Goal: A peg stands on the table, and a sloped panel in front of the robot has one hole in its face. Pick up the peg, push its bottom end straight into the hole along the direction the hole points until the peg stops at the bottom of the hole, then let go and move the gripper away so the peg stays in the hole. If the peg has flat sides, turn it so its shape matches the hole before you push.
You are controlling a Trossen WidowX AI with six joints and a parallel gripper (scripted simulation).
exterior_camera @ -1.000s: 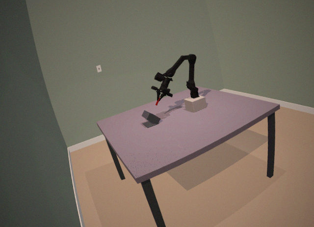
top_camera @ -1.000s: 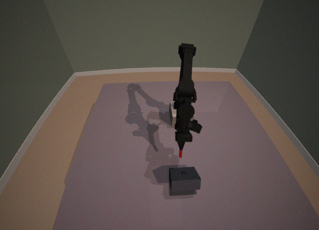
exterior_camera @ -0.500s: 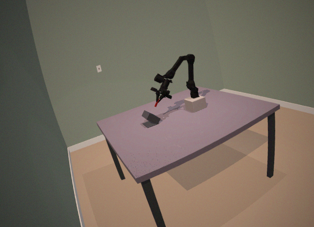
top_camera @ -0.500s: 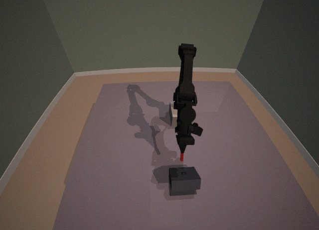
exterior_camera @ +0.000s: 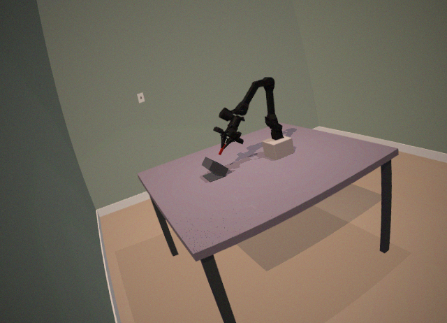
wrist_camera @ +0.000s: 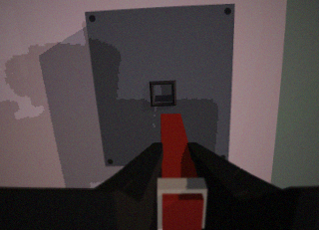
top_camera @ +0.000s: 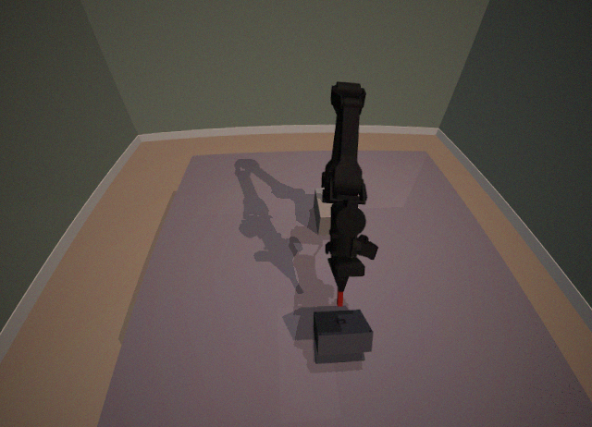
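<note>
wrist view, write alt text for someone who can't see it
A red peg, gripped in the black claw, points toward a square hole in a dark gray panel but is not in it. Dark round spots mark the panel's corners, shadows fall across its face, and a pinkish surface lies around it, with a green strip at the right edge.

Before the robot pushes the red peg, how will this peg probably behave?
The red peg is probably stiff: it stays straight beyond the fingers. Its flat sides would likely resist rolling. Being slim, it might tip easily if stood upright.
</note>
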